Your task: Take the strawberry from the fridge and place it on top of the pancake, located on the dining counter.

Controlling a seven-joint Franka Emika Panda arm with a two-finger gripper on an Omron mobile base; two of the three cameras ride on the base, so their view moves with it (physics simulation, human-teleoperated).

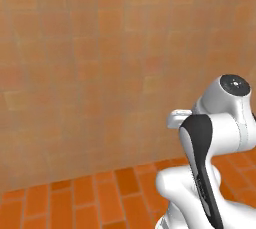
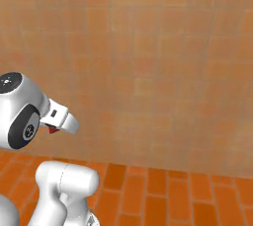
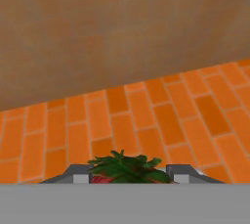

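My gripper [image 3: 128,175] is shut on the strawberry [image 3: 126,167]. In the hand view its green leafy top and a bit of red flesh sit between the two grey fingertips [image 3: 80,174]. In the right base view a small red tip of the strawberry [image 2: 52,130] peeks out under the white hand [image 2: 62,116], which is held up in the air in front of a wall. The hand's white end [image 1: 177,119] also pokes out from behind the arm in the left base view. The fridge, the pancake and the dining counter are out of view.
A terracotta tiled wall [image 1: 100,73] stands straight ahead and close. Below it runs an orange brick-pattern floor [image 3: 146,115]. The arm's white links [image 2: 59,190] rise in the foreground.
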